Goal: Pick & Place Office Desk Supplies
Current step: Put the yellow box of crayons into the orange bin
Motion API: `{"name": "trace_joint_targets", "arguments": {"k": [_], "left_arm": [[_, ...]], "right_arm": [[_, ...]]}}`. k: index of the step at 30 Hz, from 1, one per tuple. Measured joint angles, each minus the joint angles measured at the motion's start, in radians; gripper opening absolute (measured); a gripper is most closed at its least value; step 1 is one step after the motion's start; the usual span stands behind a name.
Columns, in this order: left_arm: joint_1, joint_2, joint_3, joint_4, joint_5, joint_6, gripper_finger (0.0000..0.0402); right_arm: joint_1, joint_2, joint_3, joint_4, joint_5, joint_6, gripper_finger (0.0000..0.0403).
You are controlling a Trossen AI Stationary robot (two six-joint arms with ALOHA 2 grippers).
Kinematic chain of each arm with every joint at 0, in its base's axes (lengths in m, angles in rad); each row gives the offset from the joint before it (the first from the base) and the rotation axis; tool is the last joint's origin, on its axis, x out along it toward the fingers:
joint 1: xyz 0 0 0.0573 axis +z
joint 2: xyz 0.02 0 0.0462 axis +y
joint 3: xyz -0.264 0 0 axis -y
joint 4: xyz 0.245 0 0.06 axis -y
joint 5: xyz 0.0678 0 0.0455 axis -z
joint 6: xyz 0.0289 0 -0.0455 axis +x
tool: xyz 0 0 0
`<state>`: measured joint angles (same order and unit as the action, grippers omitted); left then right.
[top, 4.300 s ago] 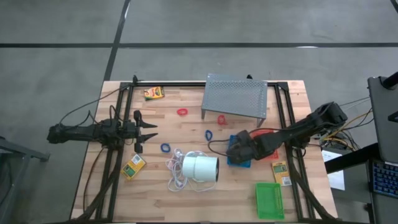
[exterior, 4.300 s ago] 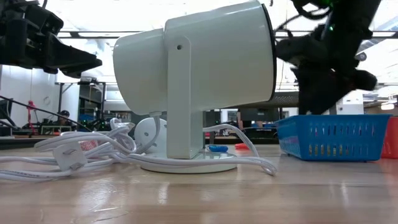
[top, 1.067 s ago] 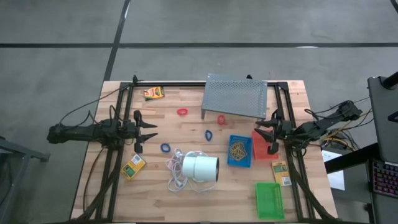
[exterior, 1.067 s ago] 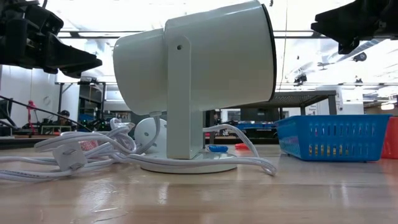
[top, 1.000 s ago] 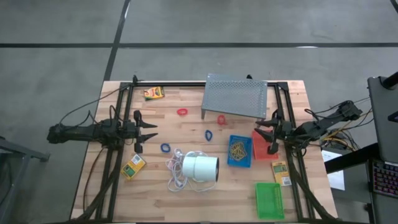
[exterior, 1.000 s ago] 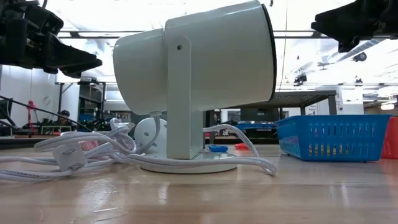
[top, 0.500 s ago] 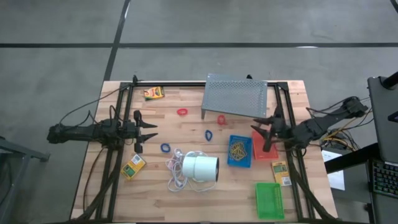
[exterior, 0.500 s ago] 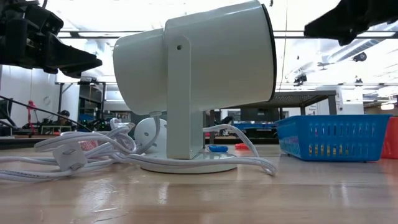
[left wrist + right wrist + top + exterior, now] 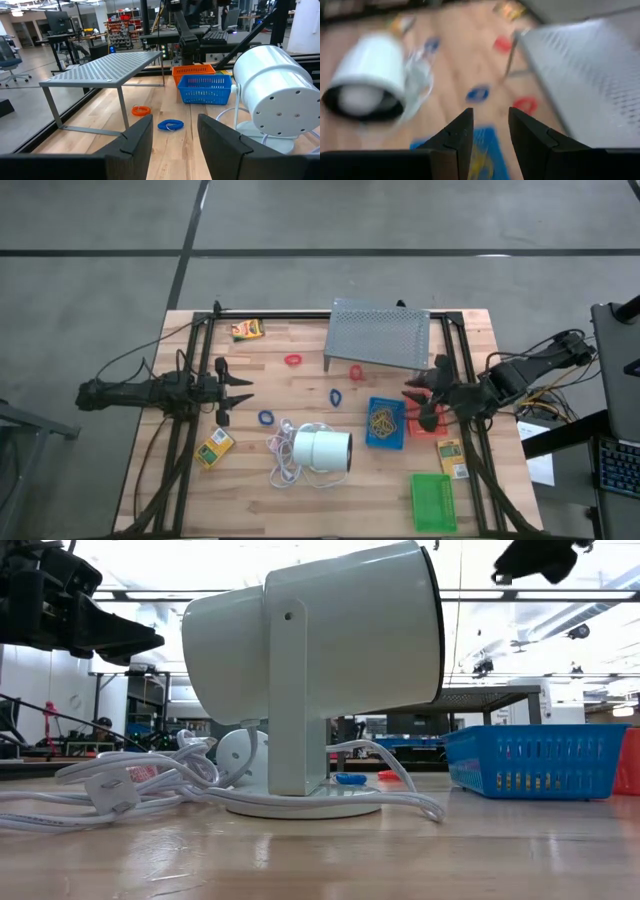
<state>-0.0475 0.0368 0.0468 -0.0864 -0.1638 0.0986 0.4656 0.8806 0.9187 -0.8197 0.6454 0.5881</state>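
No text, label or number can be read; the print on the small yellow-orange boxes (image 9: 247, 329) is too small to make out.

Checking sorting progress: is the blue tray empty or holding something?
Holding something: the high view shows tan rubber bands lying inside the blue tray.

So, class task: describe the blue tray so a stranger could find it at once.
Start at the grey perforated stand at the table's far side. Just in front of its right half lies the blue tray, beside a red tray. It alone holds a tangle of tan rubber bands.
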Motion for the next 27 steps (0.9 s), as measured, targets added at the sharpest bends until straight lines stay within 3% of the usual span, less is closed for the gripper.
{"name": "trace_joint_targets", "arguments": {"k": [3, 8, 15, 19, 27], "left_arm": [[0.0, 0.0, 0.0, 0.0, 0.0, 0.0, 0.0159], [0.0, 0.0, 0.0, 0.0, 0.0, 0.0, 0.0159], [0.0, 0.0, 0.0, 0.0, 0.0, 0.0, 0.0159], [0.0, 0.0, 0.0, 0.0, 0.0, 0.0, 0.0159], [0.0, 0.0, 0.0, 0.0, 0.0, 0.0, 0.0159]], "right_arm": [[0.0, 0.065, 0.091, -0.181, -0.119, 0.041, 0.0118], [-0.001, 0.163, 0.23, -0.459, -0.23, 0.241, 0.0118], [0.003, 0.26, 0.311, -0.703, -0.429, 0.262, 0.0122], [0.054, 0.268, 0.274, -0.715, -0.445, 0.354, 0.0118], [0.295, 0.231, 0.145, -0.641, -0.444, 0.711, 0.0125]]}}
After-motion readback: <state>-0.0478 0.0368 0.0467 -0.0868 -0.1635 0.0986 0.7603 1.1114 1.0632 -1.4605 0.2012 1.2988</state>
